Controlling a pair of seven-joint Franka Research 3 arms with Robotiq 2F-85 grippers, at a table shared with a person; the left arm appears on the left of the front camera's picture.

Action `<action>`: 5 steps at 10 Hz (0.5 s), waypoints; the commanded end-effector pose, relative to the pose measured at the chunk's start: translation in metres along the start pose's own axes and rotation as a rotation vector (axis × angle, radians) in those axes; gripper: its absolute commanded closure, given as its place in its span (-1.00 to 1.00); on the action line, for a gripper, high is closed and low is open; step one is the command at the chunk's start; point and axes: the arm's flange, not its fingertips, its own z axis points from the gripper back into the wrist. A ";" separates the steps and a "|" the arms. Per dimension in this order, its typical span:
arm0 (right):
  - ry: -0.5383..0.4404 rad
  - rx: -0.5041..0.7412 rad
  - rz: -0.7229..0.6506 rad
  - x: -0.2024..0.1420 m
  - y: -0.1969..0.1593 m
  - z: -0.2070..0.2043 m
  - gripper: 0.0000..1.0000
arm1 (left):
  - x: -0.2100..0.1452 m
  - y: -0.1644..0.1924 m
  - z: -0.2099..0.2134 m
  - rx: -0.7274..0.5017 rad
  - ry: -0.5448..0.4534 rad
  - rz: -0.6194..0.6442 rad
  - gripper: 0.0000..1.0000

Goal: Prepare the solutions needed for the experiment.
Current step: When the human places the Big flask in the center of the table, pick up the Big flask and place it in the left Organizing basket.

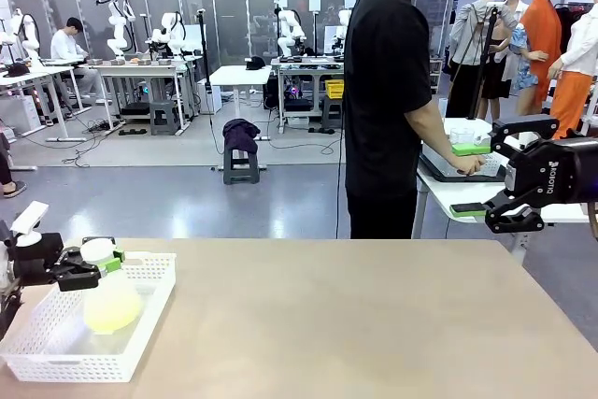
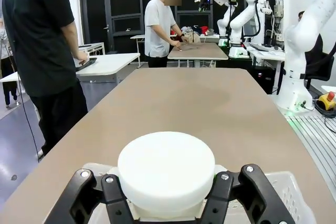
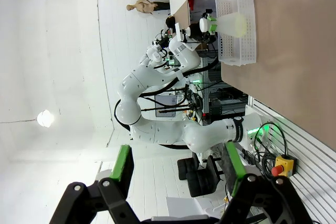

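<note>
Flask (image 1: 110, 298) body mostly hidden under its white cap (image 2: 166, 167) in left wrist view. Left tool (image 1: 93, 264) pinches the flask neck just below the cap, over the white basket (image 1: 149, 320). Solutions (image 1: 112, 313) sit directly below the tool, pale yellow. Right tool (image 1: 516, 173) spread, well apart, off the tabletop (image 1: 374, 324).

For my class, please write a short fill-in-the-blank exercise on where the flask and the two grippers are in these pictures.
1. The left gripper is shut on the neck of the flask, just below its white ____.
2. The flask stands inside a white ____ at the table's near left corner.
3. The liquid in the flask is pale ____.
4. The right gripper is open and holds ____.

Missing words: cap; basket; yellow; nothing
</note>
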 end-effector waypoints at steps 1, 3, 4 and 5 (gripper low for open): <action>0.000 0.011 0.002 0.000 0.002 0.000 -0.70 | -0.002 0.003 0.000 0.003 0.024 -0.026 1.00; 0.000 0.011 0.002 0.000 0.002 0.000 -0.70 | -0.005 0.003 0.003 -0.010 -0.012 0.040 0.12; 0.000 0.011 0.002 0.000 0.002 0.000 -0.70 | -0.004 0.002 0.002 -0.027 0.003 0.043 -0.19; 0.000 0.011 0.002 0.000 0.002 0.000 -0.70 | -0.004 0.002 0.002 -0.033 0.007 0.040 -0.28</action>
